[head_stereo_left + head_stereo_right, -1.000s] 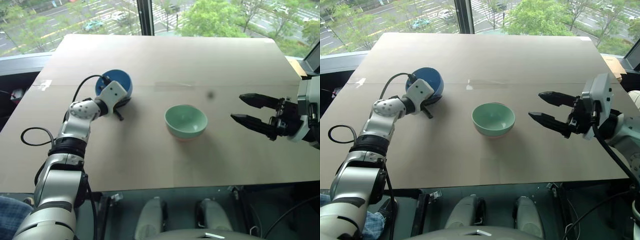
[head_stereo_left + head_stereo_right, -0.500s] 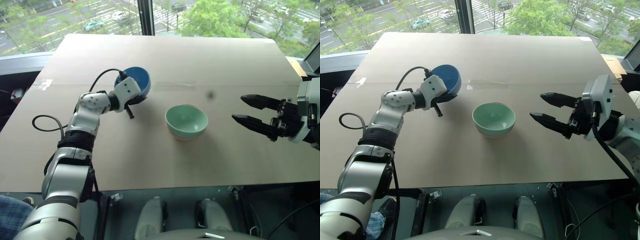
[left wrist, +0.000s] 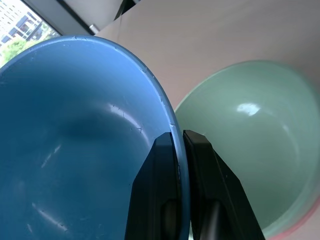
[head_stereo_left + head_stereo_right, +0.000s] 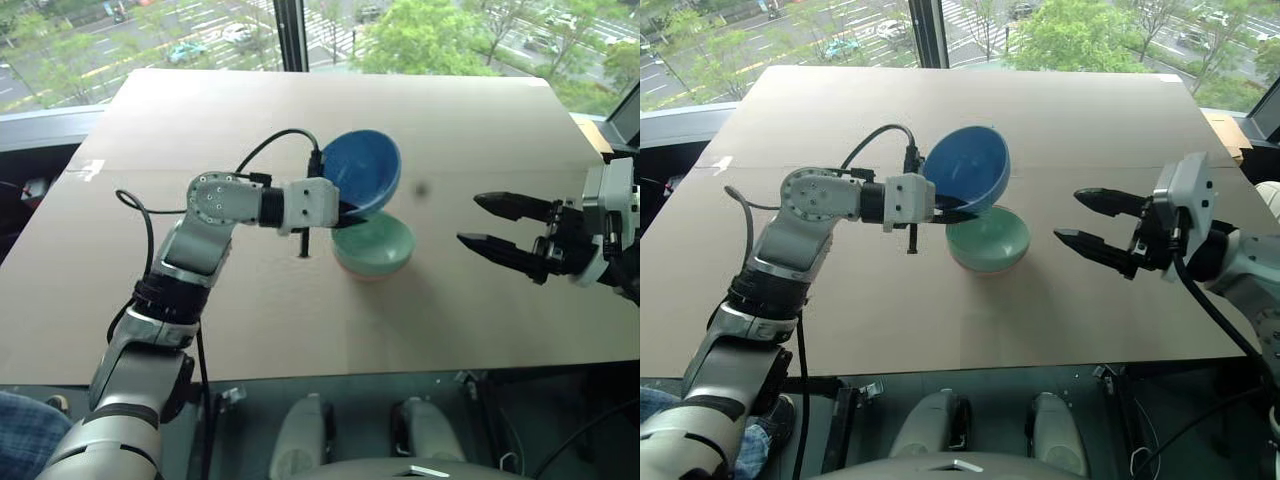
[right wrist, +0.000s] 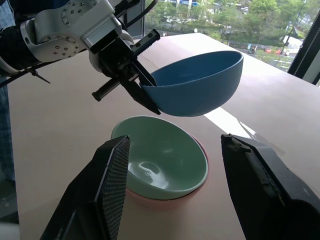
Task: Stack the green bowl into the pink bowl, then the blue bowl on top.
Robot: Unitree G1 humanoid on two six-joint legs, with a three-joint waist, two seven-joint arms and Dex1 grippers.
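- Here the left gripper (image 4: 958, 212) is clamped on the rim of the blue bowl (image 4: 967, 168), one black finger inside the rim and one outside, as the left wrist view shows.
- The blue bowl hangs clear of the table (image 4: 300, 120), tilted, just above the far left edge of the green bowl (image 4: 380, 243).
- The green bowl sits nested inside the pink bowl (image 5: 200, 187), whose salmon rim shows beneath it; the pair stands upright near the middle of the table.
- The right gripper (image 4: 490, 224) hovers to the right of the stacked bowls, apart from them, its two black fingers spread wide and holding nothing.
- No brand, label or readable writing shows on the bowls, grippers or table.
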